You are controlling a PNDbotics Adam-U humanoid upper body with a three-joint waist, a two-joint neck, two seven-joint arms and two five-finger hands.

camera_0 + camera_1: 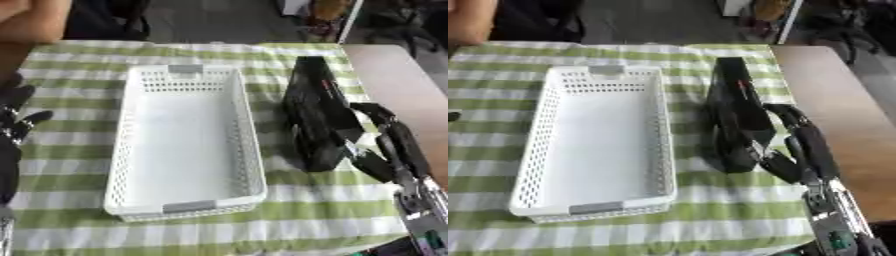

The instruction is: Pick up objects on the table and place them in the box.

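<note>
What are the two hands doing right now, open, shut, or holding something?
Left hand: open, idle at the left edge, holding nothing.
Right hand: fingers curled round the black object beside the white basket.

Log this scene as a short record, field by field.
surface: table under a green and white striped cloth
box: white basket, nothing in it
object: black box, right of the basket, on the cloth
right hand: fingers curled round the black box's near end
left hand: at the left edge, open, holding nothing
</note>
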